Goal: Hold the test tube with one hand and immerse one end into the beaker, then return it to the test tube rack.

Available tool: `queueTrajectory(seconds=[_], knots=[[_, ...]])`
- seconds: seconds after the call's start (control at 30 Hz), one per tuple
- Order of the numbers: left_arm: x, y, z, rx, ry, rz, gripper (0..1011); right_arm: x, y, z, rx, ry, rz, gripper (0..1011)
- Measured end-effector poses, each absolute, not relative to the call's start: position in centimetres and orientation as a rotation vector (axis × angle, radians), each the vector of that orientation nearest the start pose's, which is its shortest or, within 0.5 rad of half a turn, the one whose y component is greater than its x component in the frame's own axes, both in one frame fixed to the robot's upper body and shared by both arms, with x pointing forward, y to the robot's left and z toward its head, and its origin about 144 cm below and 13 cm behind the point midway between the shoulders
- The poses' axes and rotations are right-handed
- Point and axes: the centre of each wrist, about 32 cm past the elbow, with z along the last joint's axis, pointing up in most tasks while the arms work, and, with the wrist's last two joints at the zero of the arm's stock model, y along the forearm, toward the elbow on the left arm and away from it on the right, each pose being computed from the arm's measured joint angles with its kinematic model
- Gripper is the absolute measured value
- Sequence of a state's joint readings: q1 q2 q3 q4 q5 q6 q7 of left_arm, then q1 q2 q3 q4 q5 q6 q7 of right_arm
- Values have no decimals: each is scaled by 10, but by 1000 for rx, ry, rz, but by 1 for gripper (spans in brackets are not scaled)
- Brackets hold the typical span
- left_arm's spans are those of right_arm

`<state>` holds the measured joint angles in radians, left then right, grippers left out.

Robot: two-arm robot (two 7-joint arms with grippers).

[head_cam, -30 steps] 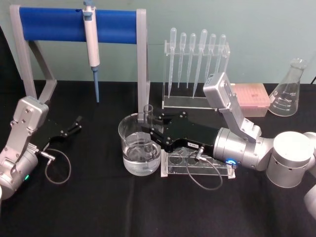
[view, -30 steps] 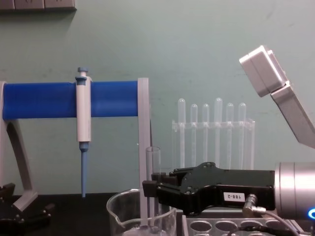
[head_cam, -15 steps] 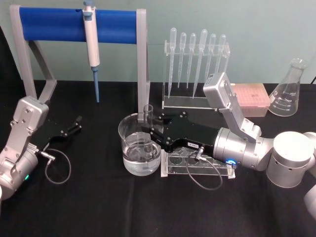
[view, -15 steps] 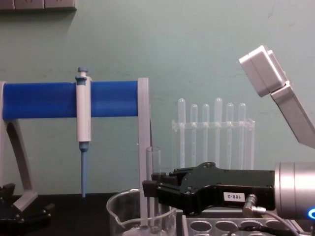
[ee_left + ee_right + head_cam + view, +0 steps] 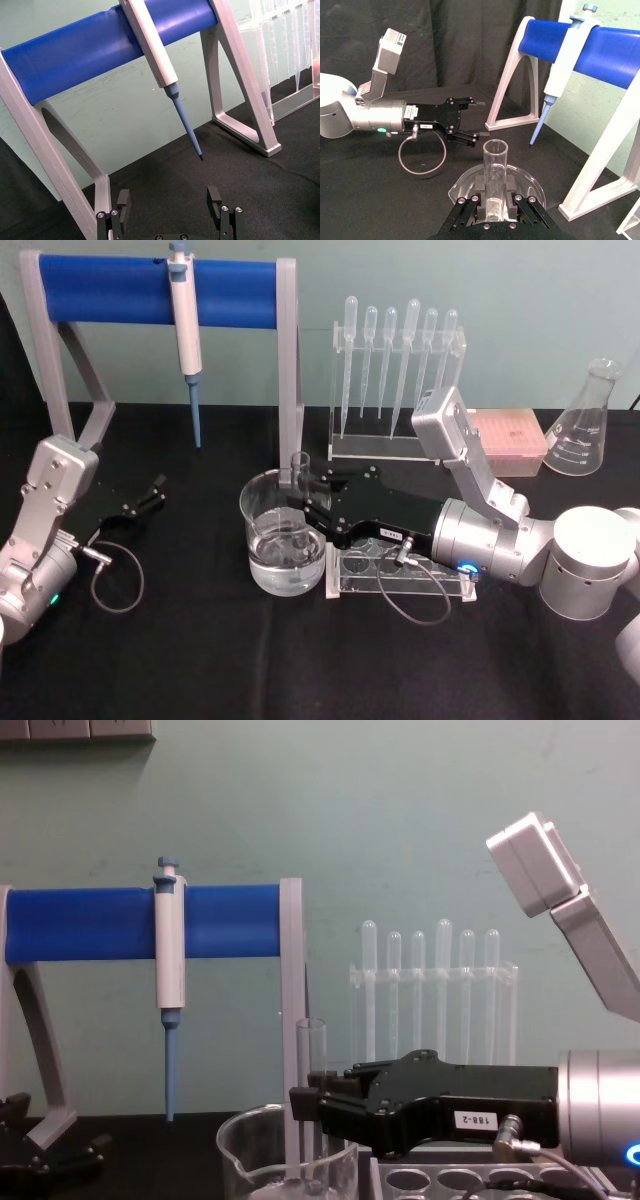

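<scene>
The test tube (image 5: 299, 472) stands upright in the beaker (image 5: 247, 516), its lower end down in the water and its open rim above the beaker's edge. My right gripper (image 5: 311, 502) is shut on the tube's middle, reaching in from the right over the beaker's rim. From the chest, the tube (image 5: 313, 1050) rises out of the beaker (image 5: 234, 1142) with the right gripper (image 5: 306, 1104) clamped on it. The right wrist view has the tube (image 5: 495, 167) held between the pads. My left gripper (image 5: 155, 490) rests open on the table at the left, and it is open in its own view (image 5: 169, 200).
A blue-bar stand (image 5: 120, 290) carrying a white-and-blue pipettor (image 5: 185, 330) stands behind the beaker. A rack of plastic pipettes (image 5: 398, 370), a pink box (image 5: 510, 440) and a conical flask (image 5: 587, 425) are at the back right. A clear rack with round holes (image 5: 400, 575) lies under my right wrist.
</scene>
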<state>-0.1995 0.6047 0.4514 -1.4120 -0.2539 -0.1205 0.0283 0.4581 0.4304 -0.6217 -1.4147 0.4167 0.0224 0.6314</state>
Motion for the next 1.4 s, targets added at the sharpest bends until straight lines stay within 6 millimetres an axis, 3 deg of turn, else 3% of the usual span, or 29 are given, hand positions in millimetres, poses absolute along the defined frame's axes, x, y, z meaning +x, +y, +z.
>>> queueTrajectory(seconds=[1.4], knots=[[489, 310, 1140, 304, -285, 1248, 1000, 542, -202, 1203, -144, -111, -466, 222]])
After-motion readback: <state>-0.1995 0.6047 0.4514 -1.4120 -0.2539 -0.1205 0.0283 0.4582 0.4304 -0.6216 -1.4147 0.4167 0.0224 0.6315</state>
